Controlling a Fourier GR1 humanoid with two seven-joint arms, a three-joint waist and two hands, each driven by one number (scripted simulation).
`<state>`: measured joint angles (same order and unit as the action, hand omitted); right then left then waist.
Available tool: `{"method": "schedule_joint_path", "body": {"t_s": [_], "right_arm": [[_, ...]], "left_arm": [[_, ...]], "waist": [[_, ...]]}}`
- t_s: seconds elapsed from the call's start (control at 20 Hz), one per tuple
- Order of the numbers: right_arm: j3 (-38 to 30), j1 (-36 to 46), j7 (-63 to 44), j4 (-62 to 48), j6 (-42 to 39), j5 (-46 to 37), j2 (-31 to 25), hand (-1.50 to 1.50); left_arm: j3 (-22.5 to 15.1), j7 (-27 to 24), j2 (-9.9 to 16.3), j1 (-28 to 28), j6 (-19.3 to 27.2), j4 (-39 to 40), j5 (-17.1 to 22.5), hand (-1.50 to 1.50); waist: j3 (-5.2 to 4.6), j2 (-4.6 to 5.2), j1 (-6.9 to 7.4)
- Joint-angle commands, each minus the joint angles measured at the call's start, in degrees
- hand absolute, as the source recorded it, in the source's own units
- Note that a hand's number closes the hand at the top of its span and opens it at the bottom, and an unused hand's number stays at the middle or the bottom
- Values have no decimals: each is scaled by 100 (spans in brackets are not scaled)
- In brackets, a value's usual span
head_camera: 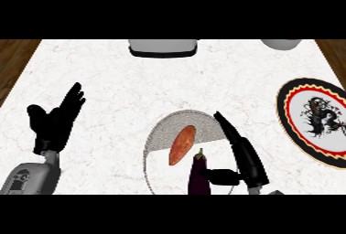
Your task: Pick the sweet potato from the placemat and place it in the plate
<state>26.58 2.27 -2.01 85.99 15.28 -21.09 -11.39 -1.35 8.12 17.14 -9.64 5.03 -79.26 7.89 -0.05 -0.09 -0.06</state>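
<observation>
An orange sweet potato [181,144] lies on a round grey placemat [169,129] near the counter's front middle. A dark purple eggplant [198,176] lies beside it on the mat, nearer the front edge. My right hand [241,152] hovers just right of the sweet potato, fingers straight and pointing away, thumb [221,175] out toward the eggplant; it holds nothing. At the right edge sits the plate [296,96], white with a red, black and yellow rim and a black dragon motif. My left hand [55,119] rests open at the left, fingers up.
A grey and white appliance [164,47] stands at the counter's far edge, middle. A white bowl-like object [281,43] shows at the far right. Wooden floor borders the white marble counter [121,91] on both sides.
</observation>
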Motion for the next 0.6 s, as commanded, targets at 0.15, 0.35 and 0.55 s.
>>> {"method": "schedule_joint_path", "body": {"t_s": [0.15,0.35,0.55], "right_arm": [[251,583,-1551,155,-704,-731,-36,-150],[434,772,-2142,45,-996,-1153,152,-150],[360,1017,-2129,-584,-1275,-1284,346,-150]], "left_arm": [[192,38,92,-62,-249,34,44,0],[190,-222,-28,-35,-271,233,-75,0],[238,196,-7,-107,-250,-70,-114,0]], "waist": [[1,7,9],[1,9,10],[5,10,23]]}}
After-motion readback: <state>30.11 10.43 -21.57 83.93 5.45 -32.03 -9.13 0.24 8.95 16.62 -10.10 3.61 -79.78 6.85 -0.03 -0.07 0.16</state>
